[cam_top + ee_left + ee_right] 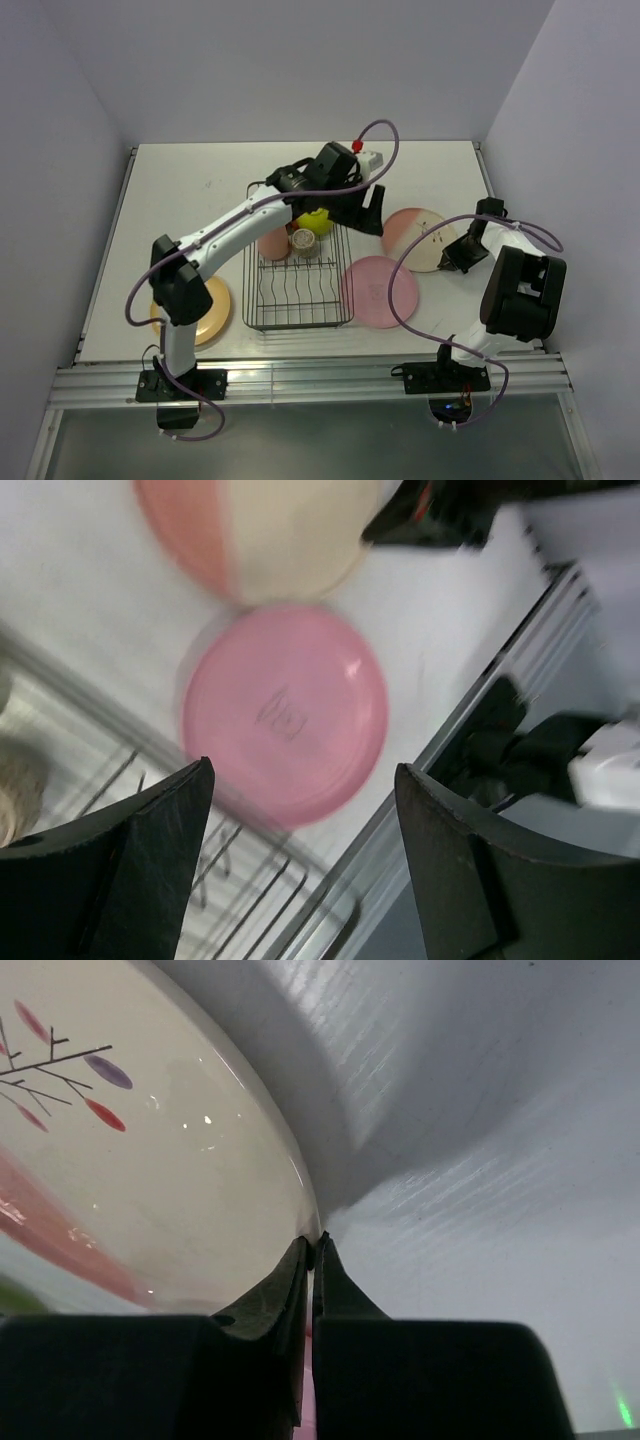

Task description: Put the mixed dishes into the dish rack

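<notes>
The black wire dish rack (297, 285) stands at the table's middle. In its far end lie the lime-green bowl (314, 220), the small tan bowl (303, 242) and a salmon-pink piece (272, 245), which looks like the tumbler. The pink plate (375, 290) lies flat to the right of the rack. My left gripper (371, 211) hovers open and empty over the rack's far right corner; its view shows the pink plate (285, 710) and rack wires (230, 870). My right gripper (312, 1245) is shut on the rim of the pink-and-cream plate (150, 1160), also in the top view (412, 238). A bit of the red-orange cup is seen beside the lime-green bowl.
The yellow-orange plate (205, 315) lies at the near left, partly under the left arm's elbow. Walls close in the table on the left, back and right. A metal rail (310, 375) runs along the near edge.
</notes>
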